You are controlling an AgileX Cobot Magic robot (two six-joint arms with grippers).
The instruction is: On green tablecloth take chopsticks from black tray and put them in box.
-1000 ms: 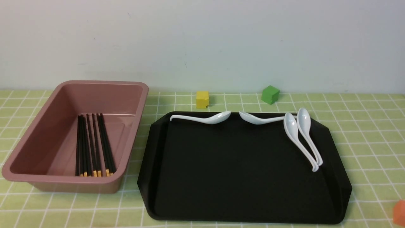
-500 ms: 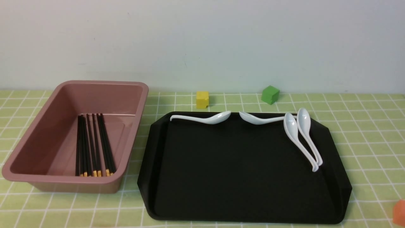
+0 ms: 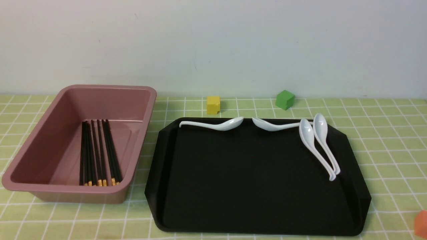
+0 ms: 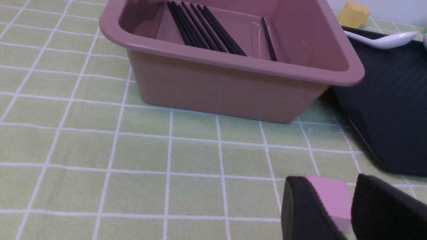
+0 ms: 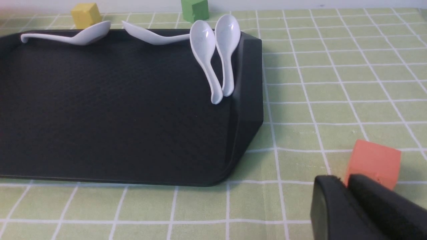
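**All chopsticks boxed, both arms parked low**

Front view: several chopsticks (image 3: 98, 153) lie side by side on the floor of the box (image 3: 100, 88). The tray (image 3: 253, 186) holds only spoons (image 3: 317, 143) leaning on its rim. No end effector shows, so the job looks finished.

Left wrist view: the left end effector (image 4: 333, 186) sits low over the cloth (image 4: 100, 150) on the tabletop, with the box ahead of it. Its gap is narrow, and a pink block (image 4: 328, 196) shows in it. I cannot tell whether the block is gripped or lies beyond.

Right wrist view: the right end effector (image 5: 343, 181) is closed on nothing. An orange block (image 5: 373, 163) sits just beyond it, and the tray lies ahead to one side.
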